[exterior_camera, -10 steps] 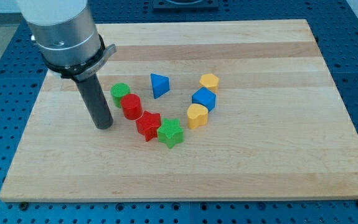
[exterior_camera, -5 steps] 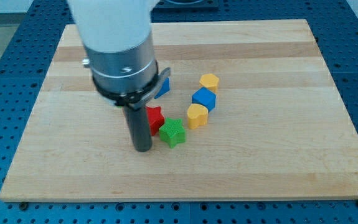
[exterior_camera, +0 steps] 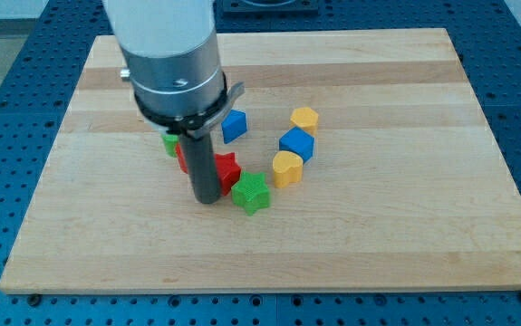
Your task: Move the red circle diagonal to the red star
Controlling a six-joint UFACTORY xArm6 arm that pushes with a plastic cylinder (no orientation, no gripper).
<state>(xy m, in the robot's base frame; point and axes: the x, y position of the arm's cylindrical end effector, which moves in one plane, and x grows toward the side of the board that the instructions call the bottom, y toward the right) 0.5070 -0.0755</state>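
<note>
Red circle (exterior_camera: 180, 156) mostly hidden behind rod, just above my tip (exterior_camera: 207, 198); no claw.

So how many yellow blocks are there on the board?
2. One yellow block is at the view's upper right of the group; the other yellow block is below the blue cube. The arm may hide others.

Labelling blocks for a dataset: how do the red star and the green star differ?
The red star is red and partly hidden behind the rod, right of it; the green star is green and fully visible. The red star sits nearer the view's top, the green star lower right, touching or nearly so. My tip rests just left of the green star. Both are star-shaped.
</note>
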